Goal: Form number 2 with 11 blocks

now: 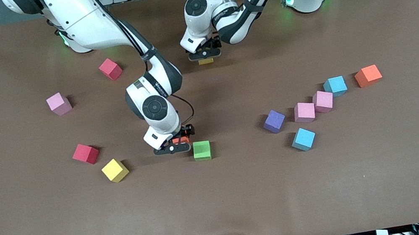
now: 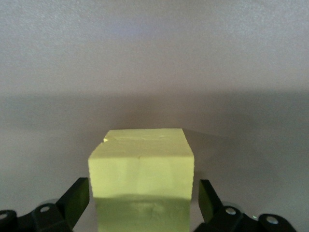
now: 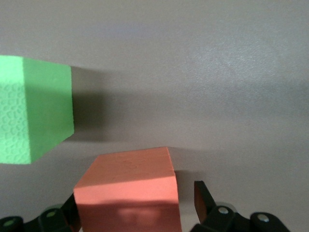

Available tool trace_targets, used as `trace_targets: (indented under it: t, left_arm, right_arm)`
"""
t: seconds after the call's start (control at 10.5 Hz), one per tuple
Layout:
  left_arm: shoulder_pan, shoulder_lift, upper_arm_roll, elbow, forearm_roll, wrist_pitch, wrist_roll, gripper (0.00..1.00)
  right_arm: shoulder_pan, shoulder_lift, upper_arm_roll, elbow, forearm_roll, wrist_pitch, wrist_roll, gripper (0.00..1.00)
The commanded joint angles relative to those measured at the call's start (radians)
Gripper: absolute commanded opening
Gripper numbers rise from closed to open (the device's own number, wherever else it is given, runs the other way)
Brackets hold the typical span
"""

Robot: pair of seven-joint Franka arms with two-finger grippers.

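Where the tabletop (image 1: 223, 200) comes closest to the front camera it carries a yellow block (image 1: 115, 170), a light blue block (image 1: 303, 138) and a green block (image 1: 202, 150). Just beside the green one the right tool (image 1: 172, 148) is down at the surface with its fingers (image 3: 203, 199) spread around an orange-red block (image 3: 128, 186); a gap shows at one finger, so it is not pinched. Slightly farther lie a red block (image 1: 85, 153) toward the right arm's end, then a purple block (image 1: 274, 120) and a pink block (image 1: 305, 112), a second pink block (image 1: 323, 101) touching the first, another light blue block (image 1: 335, 86) and an orange block (image 1: 368, 75) toward the left arm's end. Farther still sit a pink block (image 1: 59, 104) and a red block (image 1: 110, 69). Nearest the bases the left tool (image 1: 204, 55) sits low over a pale yellow block (image 2: 141, 174), fingers (image 2: 75, 199) spread clear of both sides, block resting on the tabletop. No digit shape yet; blocks scattered.
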Motion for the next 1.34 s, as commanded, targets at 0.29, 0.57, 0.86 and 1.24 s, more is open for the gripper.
trace_targets:
  t: [0.29, 0.57, 0.86, 1.24]
  left_arm:
    - [0.211, -0.114, -0.157, 0.034, -0.001, -0.118, -0.030, 1.00]
    - [0.306, -0.149, -0.196, 0.100, -0.002, -0.128, -0.078, 1.00]
    - [0.440, -0.207, -0.236, 0.161, -0.002, -0.175, -0.069, 1.00]
    - [0.447, -0.174, -0.077, 0.366, -0.046, -0.394, 0.224, 1.00]
  right_arm:
    - [-0.005, -0.027, 0.004, 0.005, 0.029, -0.033, -0.010, 0.00]
    - [-0.007, -0.052, 0.004, 0.007, 0.029, -0.041, -0.032, 0.00]
    - [-0.007, -0.072, 0.002, 0.008, 0.029, -0.047, -0.076, 0.00]
    - [0.007, -0.155, 0.007, 0.059, 0.029, -0.178, -0.182, 0.00]
